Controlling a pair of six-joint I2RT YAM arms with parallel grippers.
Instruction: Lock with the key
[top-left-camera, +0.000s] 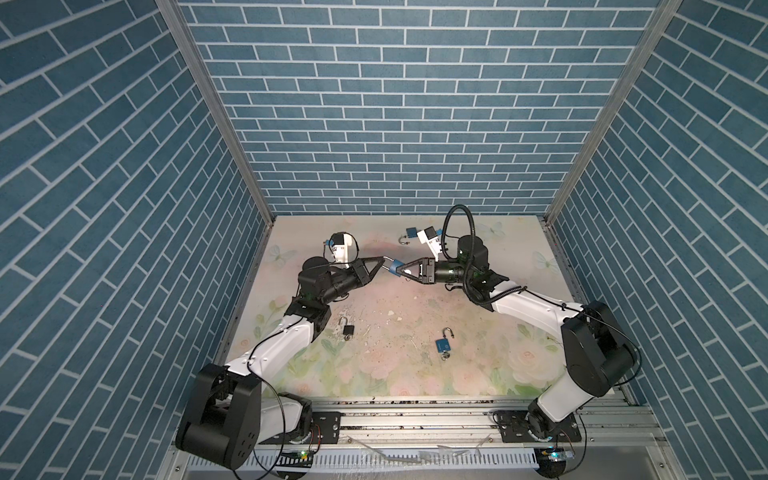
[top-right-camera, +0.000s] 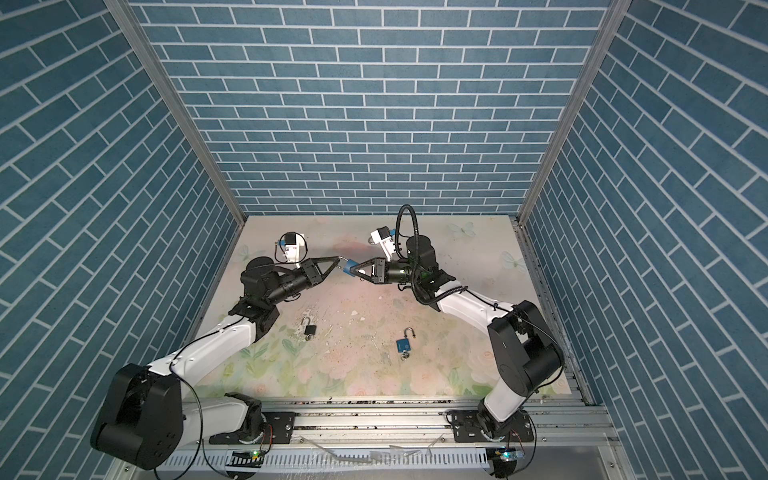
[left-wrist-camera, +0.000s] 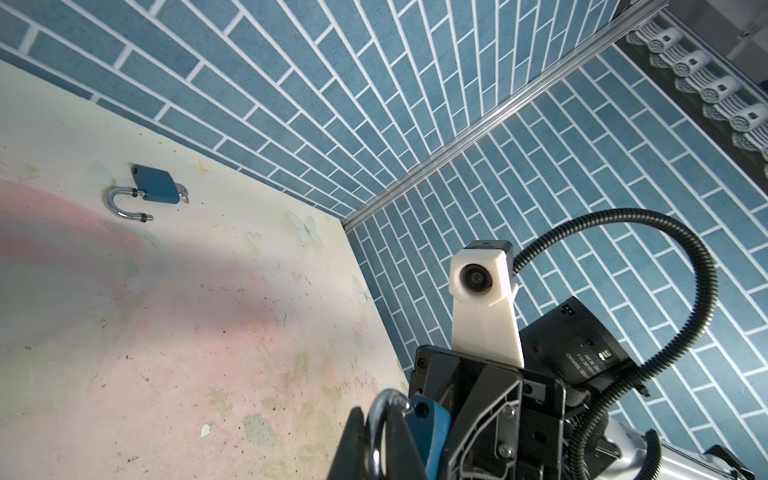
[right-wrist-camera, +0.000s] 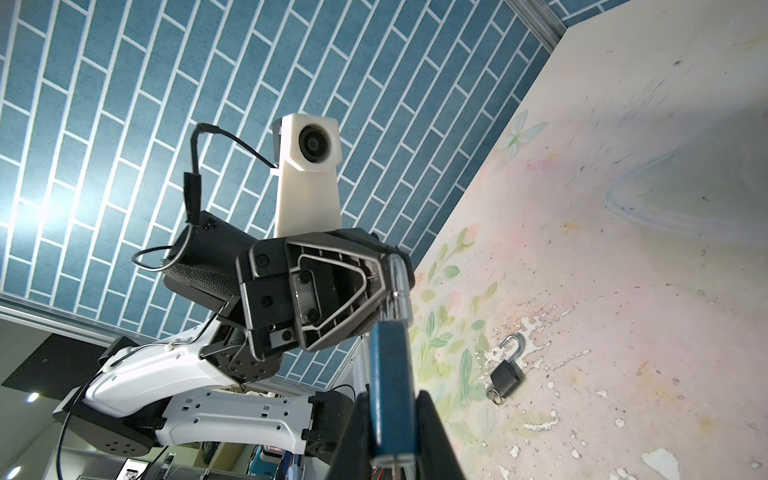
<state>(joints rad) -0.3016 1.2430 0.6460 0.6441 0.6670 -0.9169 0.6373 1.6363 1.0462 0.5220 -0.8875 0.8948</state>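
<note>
table (top-left-camera: 415, 374), floral mat; both arms meet in the air over its middle. right gripper (top-left-camera: 397, 269) is closed on the body of a blue padlock (top-left-camera: 395, 264), holding it clear of the mat. left gripper (top-left-camera: 384, 259) is pinched tight on that lock's shackle (left-wrist-camera: 379, 415). three spare padlocks lie open and well apart on the mat: a black padlock (top-left-camera: 348, 329), a front blue padlock (top-left-camera: 443, 344) and a back blue padlock (left-wrist-camera: 156, 189). the socket hole (left-wrist-camera: 422, 411) in the held body looks empty, so the shackle's free end reads as out. step in hand, as judged: seating the shackle. next move calls for lining the free end over the hole and pressing straight in while the right grip keeps the body from twisting, then the key turn. key on the held lock: cannot tell from these views.
</note>
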